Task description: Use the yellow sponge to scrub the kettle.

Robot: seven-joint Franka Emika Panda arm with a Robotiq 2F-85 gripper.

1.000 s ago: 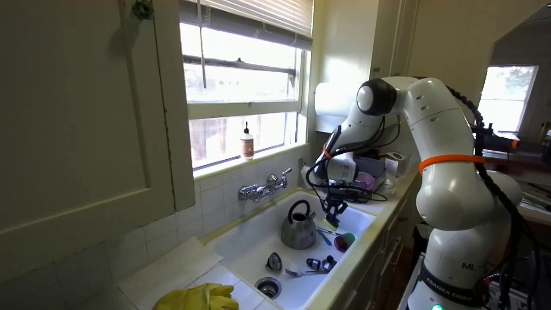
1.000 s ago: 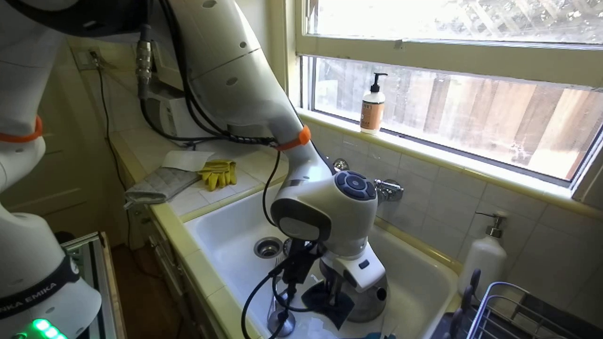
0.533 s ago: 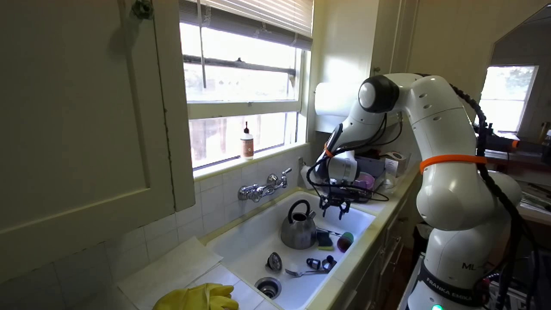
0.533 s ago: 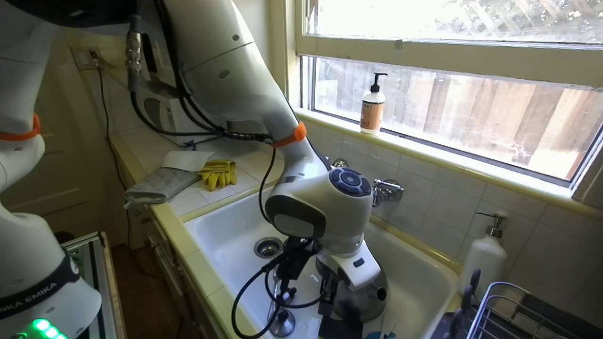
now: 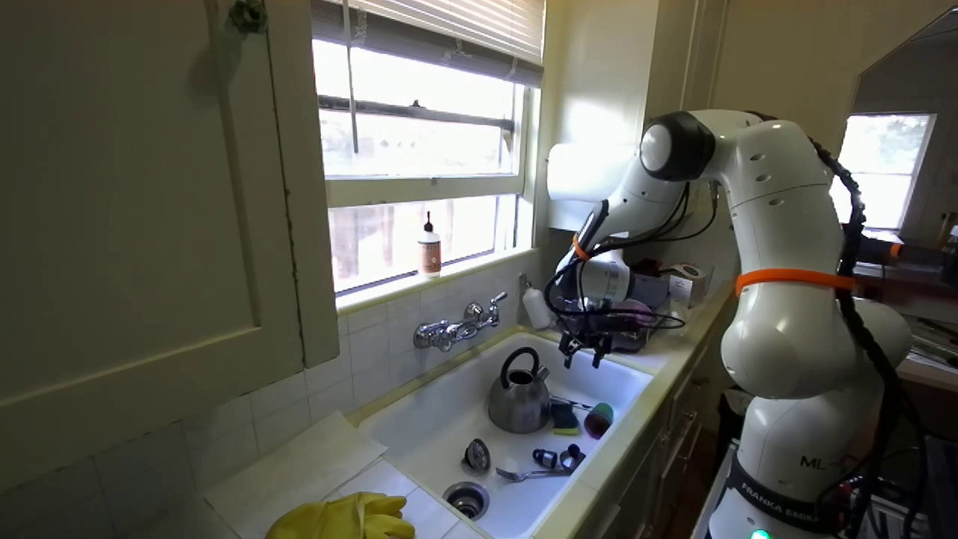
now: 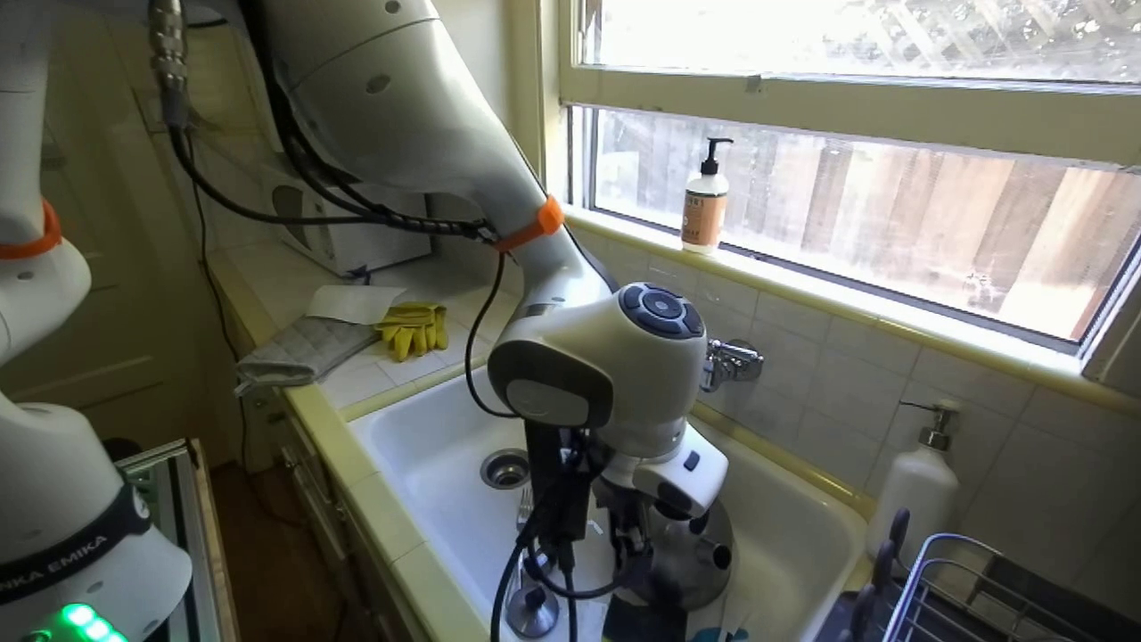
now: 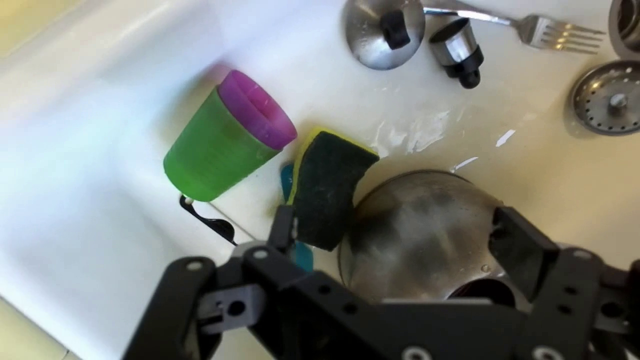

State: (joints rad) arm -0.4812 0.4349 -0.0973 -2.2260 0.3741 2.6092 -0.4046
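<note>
The yellow sponge (image 7: 327, 185), with its dark scouring side up and a yellow edge showing, lies in the sink beside the kettle (image 7: 425, 225). In an exterior view the steel kettle (image 5: 519, 404) stands upright, its black handle raised, with the sponge (image 5: 564, 419) just to its right. My gripper (image 7: 394, 220) is spread wide above both, nothing between its fingers. It hangs over the sink, higher than the kettle's body, as an exterior view of the gripper (image 5: 582, 364) shows. Elsewhere, the arm partly covers the kettle (image 6: 691, 571).
Green and purple cups (image 7: 225, 137) lie on their side near the sponge. A lid (image 7: 385, 42), a small steel cap (image 7: 455, 45), a fork (image 7: 555, 34) and a strainer (image 7: 607, 97) lie in the sink. The faucet (image 5: 456, 331) juts from the wall; a dish rack (image 6: 989, 571) borders the sink.
A second ago the sponge was in my gripper. The jaws have since opened, the sponge has come to rest on the sink floor, and the arm has lifted away. The kettle stayed put.
</note>
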